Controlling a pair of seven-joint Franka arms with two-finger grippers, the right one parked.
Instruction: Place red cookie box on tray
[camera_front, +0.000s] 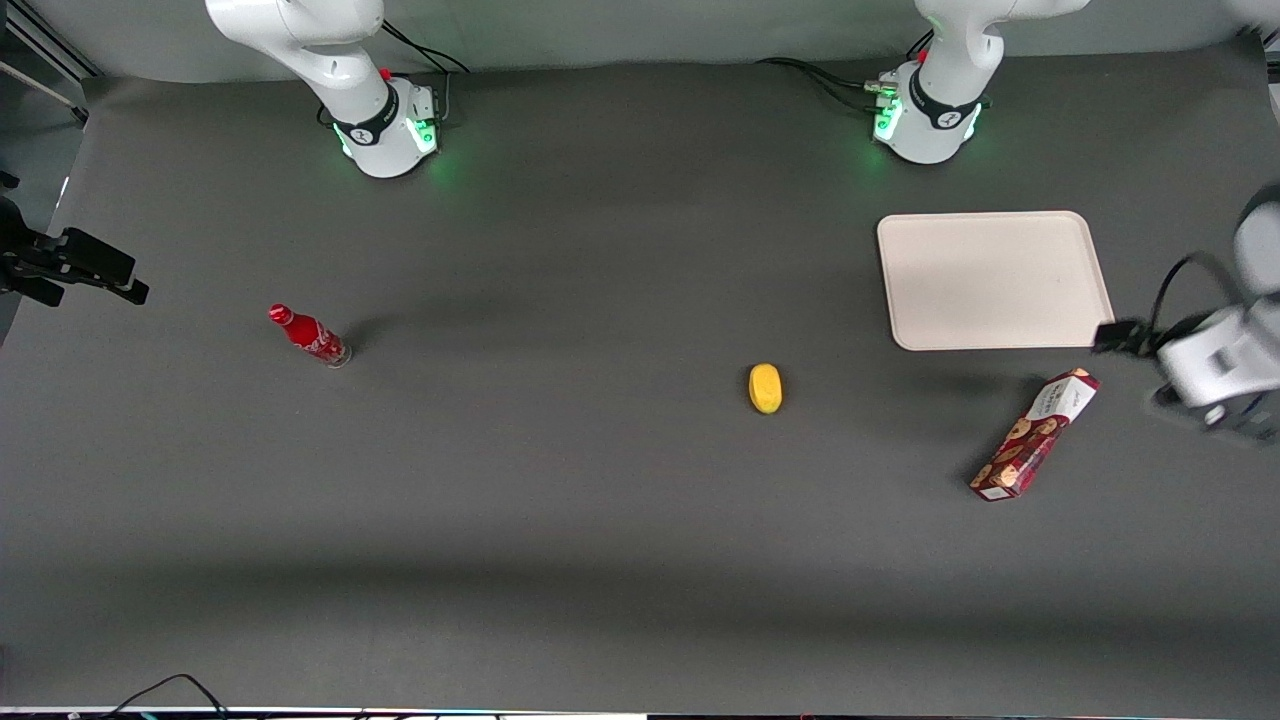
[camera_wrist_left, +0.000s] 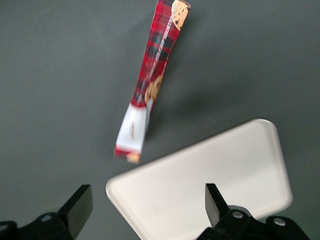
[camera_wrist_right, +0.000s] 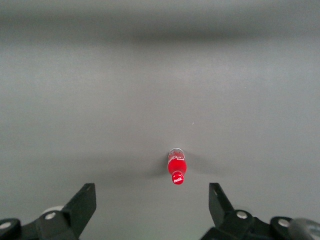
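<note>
The red cookie box (camera_front: 1035, 433) lies flat on the dark table, slanted, its white-label end pointing toward the tray; it also shows in the left wrist view (camera_wrist_left: 150, 85). The cream tray (camera_front: 990, 280) rests a little farther from the front camera than the box, with nothing on it, and its rounded corner shows under the wrist camera (camera_wrist_left: 225, 175). My left gripper (camera_front: 1200, 400) hovers at the working arm's end of the table, beside the box and the tray's near corner. In the wrist view the gripper (camera_wrist_left: 147, 207) is open with nothing between its fingers.
A yellow rounded object (camera_front: 765, 388) sits mid-table, toward the parked arm's end from the box. A small red bottle (camera_front: 310, 335) stands much nearer the parked arm's end. The two arm bases (camera_front: 925, 120) stand at the table's back edge.
</note>
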